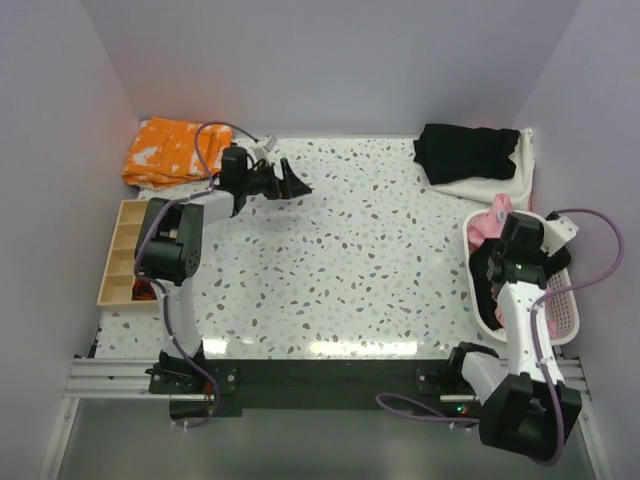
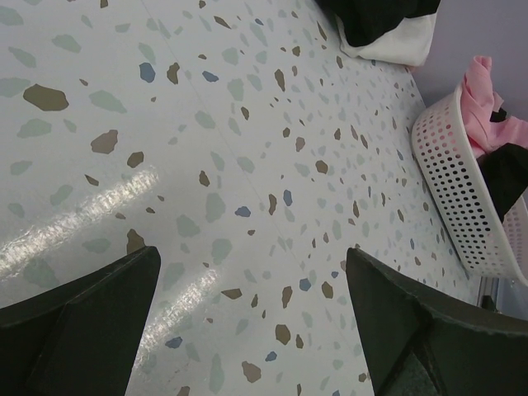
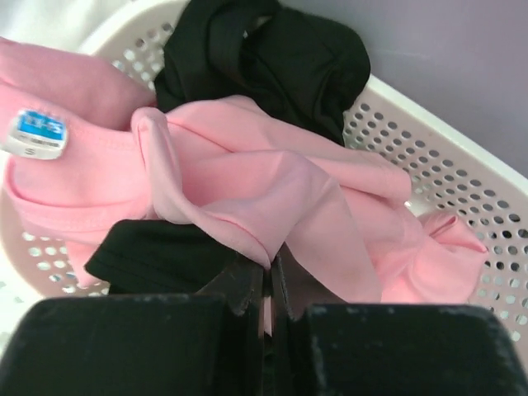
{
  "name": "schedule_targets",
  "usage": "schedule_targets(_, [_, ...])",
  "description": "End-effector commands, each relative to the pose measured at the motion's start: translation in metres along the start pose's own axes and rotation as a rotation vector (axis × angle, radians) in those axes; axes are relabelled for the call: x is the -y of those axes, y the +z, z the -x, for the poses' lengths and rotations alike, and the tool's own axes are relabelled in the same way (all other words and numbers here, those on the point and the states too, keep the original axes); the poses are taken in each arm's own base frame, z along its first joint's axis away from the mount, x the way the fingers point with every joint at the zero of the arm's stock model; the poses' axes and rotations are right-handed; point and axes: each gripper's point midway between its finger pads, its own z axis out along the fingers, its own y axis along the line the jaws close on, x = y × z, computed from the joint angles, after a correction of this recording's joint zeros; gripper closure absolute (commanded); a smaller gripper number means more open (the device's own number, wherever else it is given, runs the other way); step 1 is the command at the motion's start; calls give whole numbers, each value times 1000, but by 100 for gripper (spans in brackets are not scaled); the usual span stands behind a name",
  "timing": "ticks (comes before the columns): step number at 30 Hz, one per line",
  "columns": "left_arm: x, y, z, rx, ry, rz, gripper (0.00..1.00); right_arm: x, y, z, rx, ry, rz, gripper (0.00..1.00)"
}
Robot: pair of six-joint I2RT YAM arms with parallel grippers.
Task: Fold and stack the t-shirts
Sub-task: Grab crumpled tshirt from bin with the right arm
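1. Pinching is what I read on the right gripper [image 3: 268,276]. Its jaws are closed to a slit on a fold of the pink t-shirt [image 3: 247,173]. That shirt lies heaped in the basket [image 3: 462,214] at the right edge of the table [image 1: 330,270], tangled with a black t-shirt [image 3: 272,58].
2. My left gripper [image 2: 252,280] hangs wide and empty above the far middle part of the table.
3. To lift well, I would rise slowly and straight up. The bite looks like a thin ridge that could slip, so I would watch that the black t-shirt does not ride along.
4. I would carry the pink t-shirt to bare tabletop, well apart from the folded stack [image 1: 470,155], black on off-white, at the far right corner.
5. A blue-and-white label [image 3: 37,132] sits at the pink collar, its print too small for me to read. No brand shows.
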Motion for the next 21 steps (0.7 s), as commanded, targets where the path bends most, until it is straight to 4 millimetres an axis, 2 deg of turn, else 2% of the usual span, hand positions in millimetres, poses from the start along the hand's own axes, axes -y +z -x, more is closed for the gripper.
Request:
schedule_targets(1, [10,6,16,37,36,-47,0,0,-26,50,186,138,84,100])
schedule_targets(3, [12,8,14,34,25,-59,0,-7,-32,55,163,112,120,100])
schedule_targets(4, [12,9,13,35,25,-65,0,-7,-38,62,159,107,130,87])
schedule_targets(5, [13,10,11,30,18,-73,0,-7,-40,63,158,98,135,56])
schedule_targets(6, [15,11,10,28,19,-78,0,-5,-42,65,162,97,133,42])
schedule_targets(7, [15,12,9,26,19,-83,0,-3,-43,64,161,95,126,38])
schedule_targets(13, [18,10,9,26,21,-88,0,7,-40,60,171,101,81,34])
schedule_targets(21, [17,12,7,23,16,-87,0,-6,-11,38,103,74,38,31])
